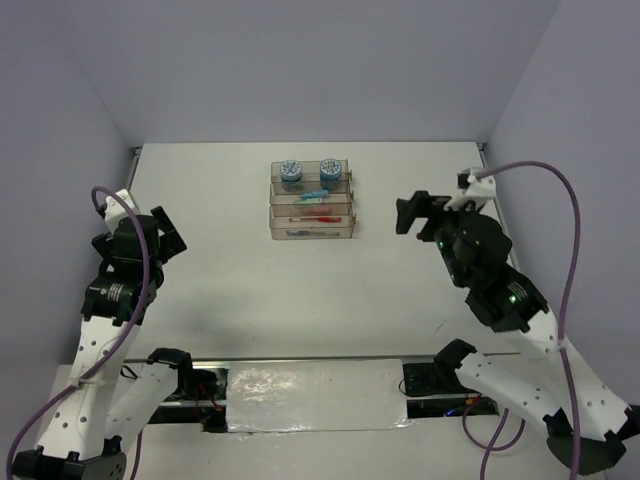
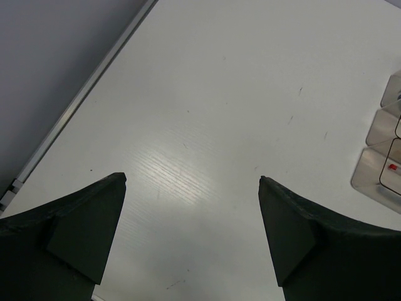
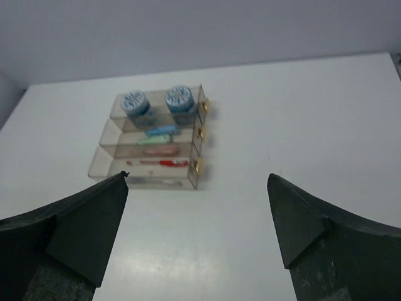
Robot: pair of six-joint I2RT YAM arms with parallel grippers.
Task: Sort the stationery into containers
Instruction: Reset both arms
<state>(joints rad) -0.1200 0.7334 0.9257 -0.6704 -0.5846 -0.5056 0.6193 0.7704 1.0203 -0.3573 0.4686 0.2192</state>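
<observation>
**Stationery lies in the trays; both grippers are spread and empty**

All the stationery I can see sits inside the tray block (image 3: 108,165), a set of narrow, clear, smoky compartments joined side by side. In the compartment farthest from the arms, two round blue patterned rolls (image 3: 134,102) (image 3: 178,98) stand next to each other. The next compartment toward the arms holds a blue capsule piece (image 3: 161,130) and a green one (image 3: 153,140), with a pink one (image 3: 161,150) close beside them. A thin red pen (image 3: 166,163) lies lengthwise in the compartment after that. The nearest compartment holds something slim and pale that I cannot make out.

The left gripper (image 2: 191,179) hangs well to the left of the tray block, jaws wide apart and holding nothing. The right gripper (image 3: 196,176) hangs to the right of the block, facing it, also wide apart and holding nothing.

All of these pieces look light and rigid. The rolls should be the easiest to take, pinched across the round body from above. The capsules look smooth and likely to slip or roll, so a grip across the middle suits them. The pen wants a pinch across its barrel at mid-length. The narrow walls leave little room, so the fingers should line up with the compartment. The block itself looks light and may slide if nudged.
</observation>
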